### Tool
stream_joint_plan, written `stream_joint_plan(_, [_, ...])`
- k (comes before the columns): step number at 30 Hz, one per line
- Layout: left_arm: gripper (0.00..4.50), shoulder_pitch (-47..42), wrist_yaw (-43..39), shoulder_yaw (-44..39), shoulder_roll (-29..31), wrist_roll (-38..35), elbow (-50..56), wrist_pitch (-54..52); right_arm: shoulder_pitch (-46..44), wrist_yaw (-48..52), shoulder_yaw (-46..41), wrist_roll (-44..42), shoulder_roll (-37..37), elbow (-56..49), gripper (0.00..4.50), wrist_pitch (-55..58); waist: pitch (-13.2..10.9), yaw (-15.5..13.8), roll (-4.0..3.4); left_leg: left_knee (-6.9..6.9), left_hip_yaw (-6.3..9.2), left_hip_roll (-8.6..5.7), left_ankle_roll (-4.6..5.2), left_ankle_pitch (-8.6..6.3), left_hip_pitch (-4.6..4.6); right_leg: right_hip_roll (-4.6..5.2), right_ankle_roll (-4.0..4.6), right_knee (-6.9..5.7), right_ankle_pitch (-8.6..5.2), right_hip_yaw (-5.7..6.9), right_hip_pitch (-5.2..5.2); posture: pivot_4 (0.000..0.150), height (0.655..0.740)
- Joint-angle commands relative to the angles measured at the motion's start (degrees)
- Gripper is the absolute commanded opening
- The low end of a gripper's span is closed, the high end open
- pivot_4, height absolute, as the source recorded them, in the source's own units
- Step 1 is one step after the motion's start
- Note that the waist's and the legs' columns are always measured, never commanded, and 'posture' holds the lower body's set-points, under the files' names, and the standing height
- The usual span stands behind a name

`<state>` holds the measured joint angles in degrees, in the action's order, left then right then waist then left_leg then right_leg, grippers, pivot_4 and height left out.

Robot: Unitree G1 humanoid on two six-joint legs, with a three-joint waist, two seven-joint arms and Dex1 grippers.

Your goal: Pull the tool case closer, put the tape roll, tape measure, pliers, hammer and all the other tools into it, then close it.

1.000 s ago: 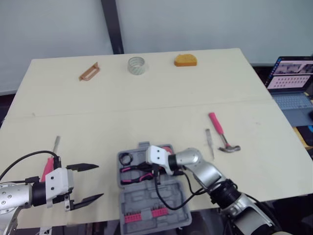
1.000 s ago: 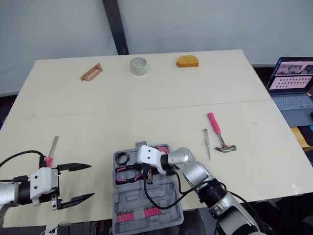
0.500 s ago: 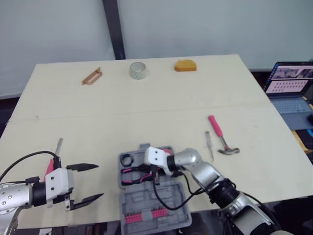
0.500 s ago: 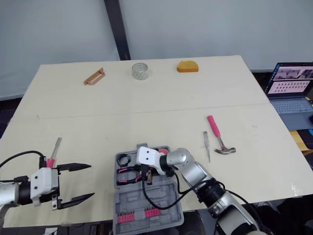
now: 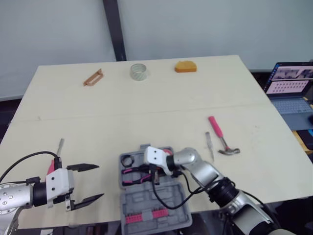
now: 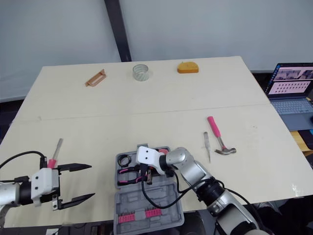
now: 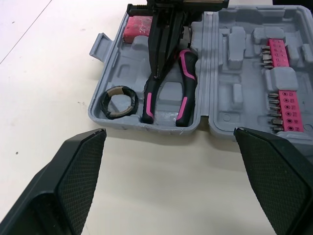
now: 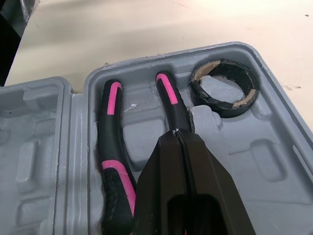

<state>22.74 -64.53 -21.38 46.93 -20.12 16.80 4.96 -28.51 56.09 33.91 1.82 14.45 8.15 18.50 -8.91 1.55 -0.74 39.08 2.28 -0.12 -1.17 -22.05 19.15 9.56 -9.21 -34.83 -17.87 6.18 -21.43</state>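
Where the table (image 5: 146, 107) meets its near edge: one grey moulded-plastic tool case (image 7: 146, 126), open, holding one pliers (image 7: 185, 81) with black-and-pink grips and one black ring-shaped tape roll (image 8: 220, 106). Right gripper (image 8: 177, 133) pressed together above the pliers; left gripper (image 5: 100, 181) spread wide. One pink-handled hammer (image 5: 218, 131) on the tabletop.

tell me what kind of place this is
Probably a lab or test room: a pale table with a tool case and hammer laid out, a laptop open beside it.

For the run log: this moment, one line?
grey plastic tool case open; black-pink pliers inside; right gripper shut at pliers; left gripper open; pink-handled hammer on pale table
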Motion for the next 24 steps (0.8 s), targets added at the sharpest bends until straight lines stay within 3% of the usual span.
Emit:
stream_joint_plan(1, [4.5,-0.41,0.49,-0.01,-0.08,-0.08,-0.53,0.16,2.16,-0.59,0.83,2.71,2.59,4.97,0.02,2.5,0.0,-0.02,-0.01,0.0,0.0,0.0,0.0,0.0,0.0,0.0,0.0,0.0,0.0,0.0,0.0,0.15,0.74])
stream_joint_plan(5, [4.5,-0.93,0.95,0.56,0.02,-0.08,-0.86,-1.15,2.6,0.35,-4.15,-3.11,0.76,1.23,0.02,-0.32,-0.04,-0.1,-0.04,0.0,0.02,-0.01,0.01,-0.01,0.04,0.0,0.0,0.04,0.0,0.0,0.0,0.15,0.74])
stream_joint_plan(11, [4.5,-2.32,2.37,1.16,0.42,0.28,-1.04,-3.82,2.04,2.96,-12.58,-13.2,2.34,-9.21,0.02,5.04,-0.32,0.02,-0.08,0.0,0.01,0.0,0.03,-0.02,0.14,0.0,0.0,0.11,0.0,0.01,-0.06,0.15,0.74])
stream_joint_plan(14, [4.5,-3.57,3.26,2.0,0.42,0.58,-1.62,-5.43,2.22,5.03,-14.74,-15.81,6.12,-12.85,0.8,8.74,-0.33,0.03,-0.1,-0.03,0.01,0.01,0.03,-0.02,0.13,0.0,0.0,0.11,0.0,0.04,-0.08,0.15,0.74])
stream_joint_plan(21, [4.5,-5.22,6.24,-0.79,0.49,-2.27,-1.87,-14.36,7.65,8.41,-24.83,-23.66,18.77,-21.11,4.42,14.43,-0.48,-0.24,-0.01,-0.02,-0.02,0.0,0.06,-0.05,0.2,0.0,0.0,0.26,0.0,0.03,-0.05,0.15,0.74])
stream_joint_plan(24, [4.5,-3.52,8.77,-5.83,-0.51,-4.1,-3.48,-18.38,13.34,9.41,-31.6,-25.63,25.58,-21.7,4.47,14.92,-0.51,-0.26,0.0,-0.03,-0.05,0.02,0.07,-0.05,0.19,0.0,0.0,0.27,0.0,0.04,-0.05,0.15,0.74])
